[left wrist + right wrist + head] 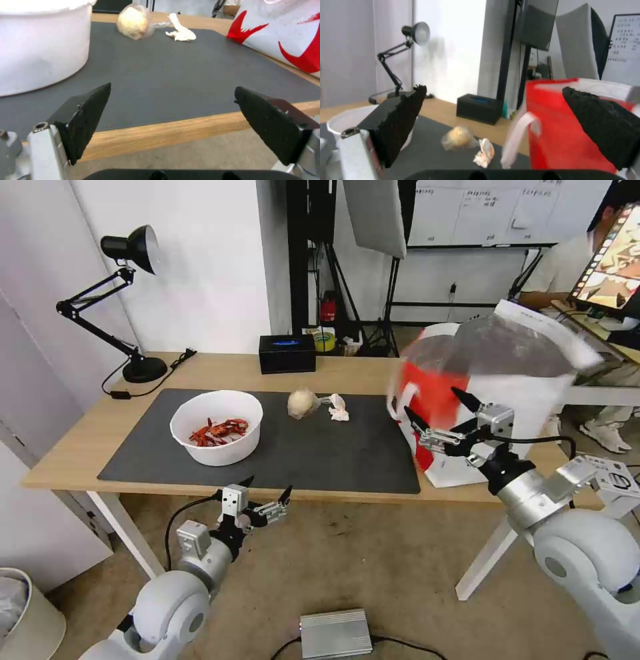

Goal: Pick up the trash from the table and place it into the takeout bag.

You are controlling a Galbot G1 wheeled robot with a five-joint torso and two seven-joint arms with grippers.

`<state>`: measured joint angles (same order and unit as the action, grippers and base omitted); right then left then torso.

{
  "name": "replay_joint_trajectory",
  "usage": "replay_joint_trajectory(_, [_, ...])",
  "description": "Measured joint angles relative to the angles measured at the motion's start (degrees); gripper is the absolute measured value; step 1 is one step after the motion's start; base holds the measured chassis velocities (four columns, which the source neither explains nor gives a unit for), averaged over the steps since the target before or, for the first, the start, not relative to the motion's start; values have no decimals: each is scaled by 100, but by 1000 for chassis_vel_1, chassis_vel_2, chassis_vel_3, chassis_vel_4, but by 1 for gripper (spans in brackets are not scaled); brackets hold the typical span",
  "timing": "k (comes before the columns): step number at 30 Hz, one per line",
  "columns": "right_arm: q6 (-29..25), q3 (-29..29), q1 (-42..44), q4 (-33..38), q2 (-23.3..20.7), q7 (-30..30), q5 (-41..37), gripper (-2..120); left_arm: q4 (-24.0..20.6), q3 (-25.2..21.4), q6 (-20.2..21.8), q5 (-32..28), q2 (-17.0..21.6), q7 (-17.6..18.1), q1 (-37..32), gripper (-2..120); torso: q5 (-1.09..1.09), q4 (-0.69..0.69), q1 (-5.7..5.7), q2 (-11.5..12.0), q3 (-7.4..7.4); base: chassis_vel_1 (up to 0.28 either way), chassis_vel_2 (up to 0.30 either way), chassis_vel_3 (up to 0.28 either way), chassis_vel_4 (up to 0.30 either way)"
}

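Observation:
A white bowl [217,427] of red crayfish shells stands on the dark grey mat [320,453] of the light wood table [87,433]. To the right of it lie a beige ball [303,403] and a small white tissue wad [339,409], also seen as ball [133,21] and wad [181,33]. The red-and-white takeout bag [493,400] stands at the table's right end, its foil lining showing. My right gripper [433,410] is open, just in front of the bag's red side. My left gripper [267,490] is open, below the table's front edge. The clear tray is out of view.
A black box with a blue top [287,353] and a black desk lamp [130,300] stand along the table's far edge. A silver box [335,633] lies on the floor. A white bin [27,613] stands at the lower left.

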<state>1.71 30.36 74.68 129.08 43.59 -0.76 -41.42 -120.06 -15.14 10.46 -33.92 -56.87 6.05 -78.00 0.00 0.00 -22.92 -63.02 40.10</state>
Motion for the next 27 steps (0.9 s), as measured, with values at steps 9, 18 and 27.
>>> replay_joint_trajectory(9, [524,-13,475,183,73,137,156,100,-26,-95,-36,35,-52,1,-77,100,0,0,0,0,0,0,0,0,0])
replay_joint_trajectory(18, [1060,-160,745,178,286,364,165,100,16,-248,-129,159,-77,-38,-140,100,0,0,0,0,0,0,0,0,0])
replay_joint_trajectory(27, [998,-416,871,-126,587,412,359,100,61,-347,-137,142,-20,-68,-171,100,0,0,0,0,0,0,0,0,0])
